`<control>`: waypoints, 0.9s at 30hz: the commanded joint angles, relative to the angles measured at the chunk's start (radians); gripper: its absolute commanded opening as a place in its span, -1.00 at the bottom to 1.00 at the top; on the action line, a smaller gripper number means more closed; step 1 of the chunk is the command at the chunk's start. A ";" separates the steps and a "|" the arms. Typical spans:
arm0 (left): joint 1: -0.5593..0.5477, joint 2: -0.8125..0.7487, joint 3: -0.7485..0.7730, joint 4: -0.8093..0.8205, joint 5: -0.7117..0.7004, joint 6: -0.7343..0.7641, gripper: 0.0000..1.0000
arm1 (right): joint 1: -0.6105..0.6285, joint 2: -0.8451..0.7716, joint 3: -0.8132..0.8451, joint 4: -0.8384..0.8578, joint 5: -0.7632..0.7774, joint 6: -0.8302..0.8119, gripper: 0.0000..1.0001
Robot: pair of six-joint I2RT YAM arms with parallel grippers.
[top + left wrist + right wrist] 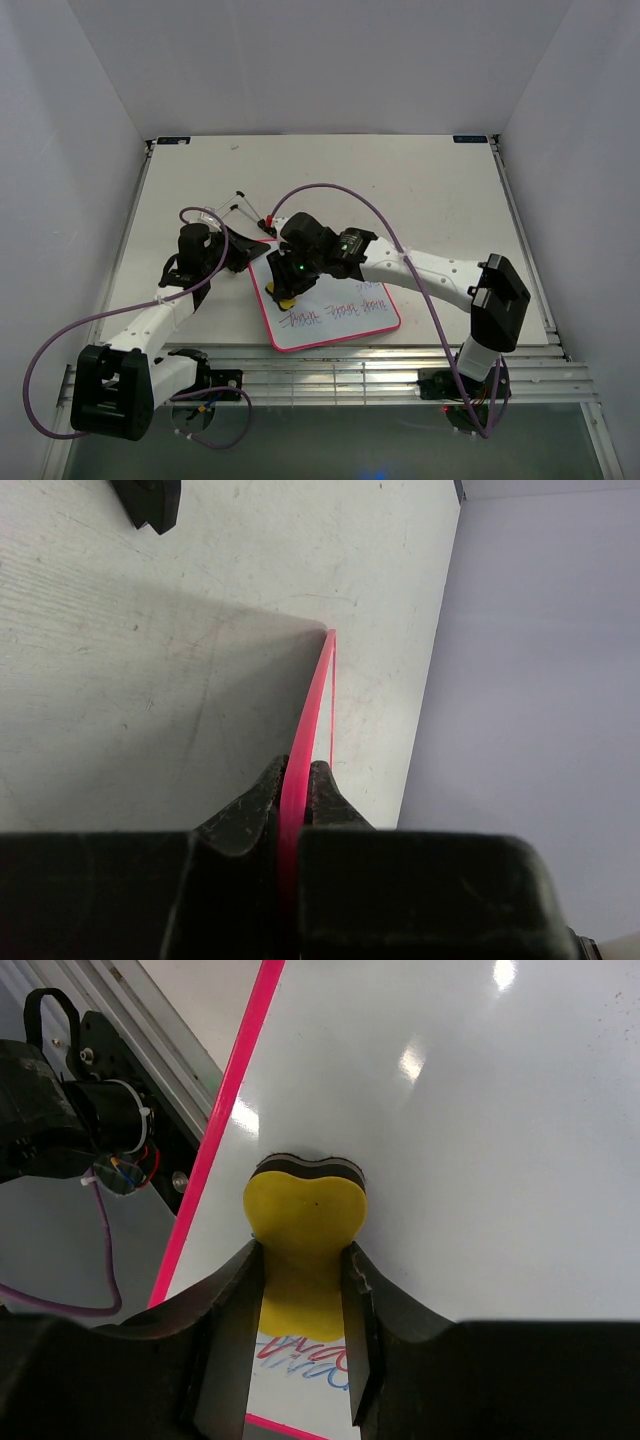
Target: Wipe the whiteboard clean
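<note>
The whiteboard (330, 332), glossy white with a pink rim, is held up near the table's (420, 180) near edge. Its long axis runs roughly left to right, slightly skewed. Red and blue handwriting (335, 310) along its near side is too small to read. The left claw (297, 772) pinches the rim. The right claw (303, 1255) is clamped on a yellow sponge (305, 1200) that rests on the white face.
</note>
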 commanded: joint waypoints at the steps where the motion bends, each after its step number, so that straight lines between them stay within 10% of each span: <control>1: -0.013 0.002 -0.003 -0.079 -0.230 0.128 -1.00 | 0.076 0.055 -0.014 -0.014 -0.037 -0.010 -0.53; 27: -0.011 -0.011 -0.005 -0.095 -0.224 0.136 -1.00 | 0.050 -0.212 -0.442 -0.057 0.099 0.015 -0.53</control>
